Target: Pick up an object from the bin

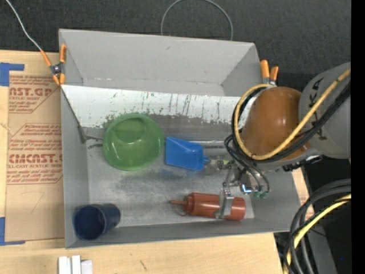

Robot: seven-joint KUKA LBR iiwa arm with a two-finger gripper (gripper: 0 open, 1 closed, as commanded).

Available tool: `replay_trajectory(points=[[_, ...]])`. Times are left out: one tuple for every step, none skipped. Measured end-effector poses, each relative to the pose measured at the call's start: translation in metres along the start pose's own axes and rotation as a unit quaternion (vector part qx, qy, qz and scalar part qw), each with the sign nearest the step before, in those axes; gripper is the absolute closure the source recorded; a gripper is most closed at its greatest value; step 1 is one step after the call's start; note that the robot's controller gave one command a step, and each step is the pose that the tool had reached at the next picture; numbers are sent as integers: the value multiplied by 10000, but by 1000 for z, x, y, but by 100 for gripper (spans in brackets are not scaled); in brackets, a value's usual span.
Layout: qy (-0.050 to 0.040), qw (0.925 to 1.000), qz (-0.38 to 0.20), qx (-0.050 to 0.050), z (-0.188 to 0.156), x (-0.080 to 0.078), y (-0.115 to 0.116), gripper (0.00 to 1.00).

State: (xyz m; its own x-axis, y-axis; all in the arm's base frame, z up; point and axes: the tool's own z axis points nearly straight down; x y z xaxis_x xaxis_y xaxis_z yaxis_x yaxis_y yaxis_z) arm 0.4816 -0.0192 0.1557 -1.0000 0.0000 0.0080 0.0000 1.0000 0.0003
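Four things are seen on the floor of the grey metal bin (154, 67): a green bowl (132, 141), a blue scoop (183, 153), a dark blue cup (94, 220) and a red-brown squeeze bottle (199, 204). The bowl is set upright, its mouth turned upward. The scoop is found just to the right of the bowl, close to its rim. The cup is laid on its side below and to the left of the bowl, well apart from it, with its open mouth turned to the lower left. The bottle is laid on its side below and to the right of the bowl, past the scoop, with its narrow nozzle pointed left and its broad end to the right.

The gripper (227, 206) is lowered directly onto the broad half of the bottle, and a grey metal part of it is seen crossing the bottle's body. Whether the gripper is released or clenched on the bottle cannot be told. The nozzle half is left uncovered to the gripper's left. The arm's rounded orange-brown cover (272, 121), ringed by yellow and black cables (242, 110), is seen above the gripper, far to the right of the bowl.
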Motion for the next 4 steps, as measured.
replay_trajectory(points=[[-40,10000,-2,2,-4,-2,0,0],[-37,10000,-39,3,85,-7,-33,0],[-49,9991,-430,4,25,1,-31,0],[-66,10000,-39,-2,85,-8,-32,0]])
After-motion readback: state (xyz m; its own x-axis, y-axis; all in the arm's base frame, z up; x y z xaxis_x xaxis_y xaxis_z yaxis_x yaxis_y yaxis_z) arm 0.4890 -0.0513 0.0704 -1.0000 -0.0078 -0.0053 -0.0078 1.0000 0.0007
